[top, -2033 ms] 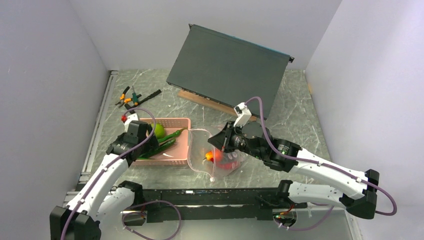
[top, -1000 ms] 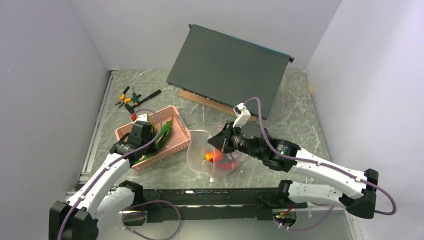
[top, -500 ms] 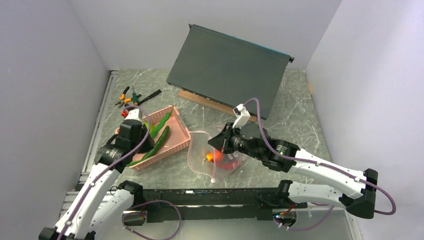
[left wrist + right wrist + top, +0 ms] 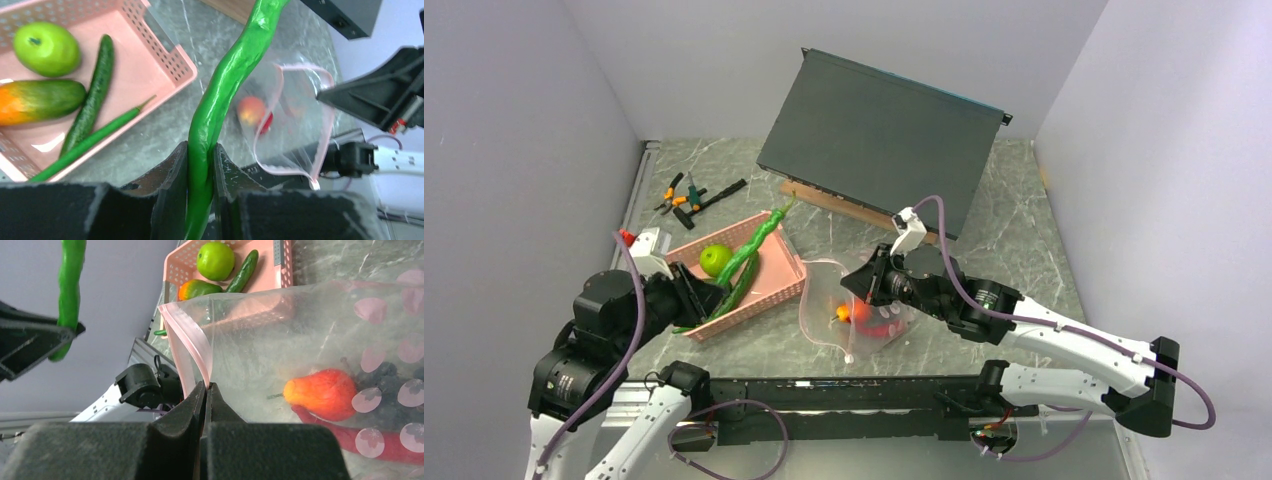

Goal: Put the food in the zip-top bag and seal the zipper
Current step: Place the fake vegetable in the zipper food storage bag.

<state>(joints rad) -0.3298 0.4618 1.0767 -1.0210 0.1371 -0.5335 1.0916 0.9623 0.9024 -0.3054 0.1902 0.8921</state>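
Green pepper (image 4: 225, 85) (tip cut off) clamped in left gripper (image 4: 200, 150); right gripper (image 4: 206, 387) pinches zip-top bag (image 4: 280, 330) rim.

The top camera looks down from behind the arms over the whole table (image 4: 1024, 230). The left wrist camera peers closely past its end effector (image 4: 200, 152) toward basket (image 4: 167, 52) and bag (image 4: 300, 125). The right wrist camera, tight against the bag, faces back at that basket.
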